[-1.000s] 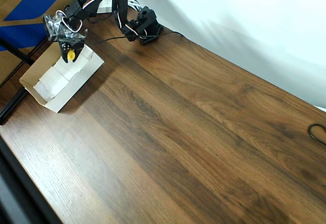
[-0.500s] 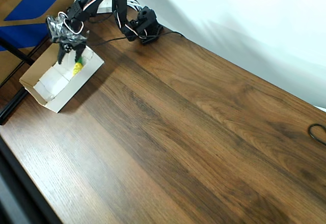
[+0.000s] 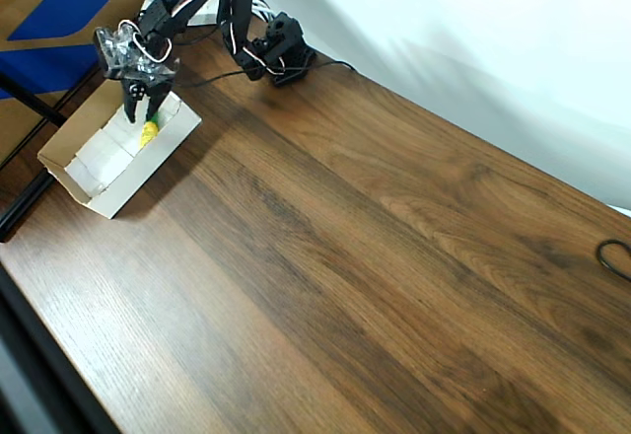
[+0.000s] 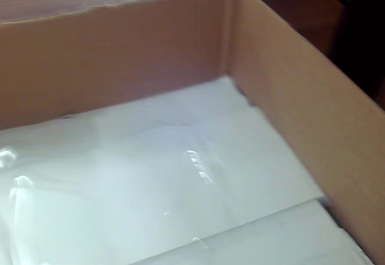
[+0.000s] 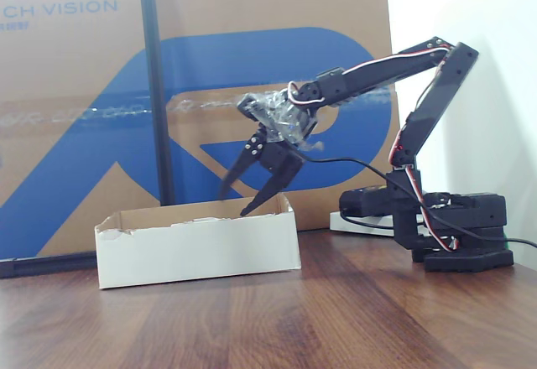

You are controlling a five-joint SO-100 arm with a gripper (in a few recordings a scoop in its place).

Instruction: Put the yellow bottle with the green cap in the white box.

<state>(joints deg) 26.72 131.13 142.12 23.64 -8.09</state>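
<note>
Tool [image 3: 140, 108] shifted slightly sideways, spread open, one yellow bottle [image 3: 148, 134] in one white box [image 3: 89, 173]

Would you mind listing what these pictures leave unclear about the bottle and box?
- Bottle: tiny in the overhead view; print unreadable, cap barely discernible.
- Box floor: hidden by its front wall in the fixed view.
- Box's near end: cut off by the wrist view's edges.
- End effector: fingertips motion-blurred in the fixed view.

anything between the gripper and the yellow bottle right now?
Nothing. In the overhead view the open gripper hangs just above the yellow bottle, which lies inside the white box. The gap is bare.
</note>
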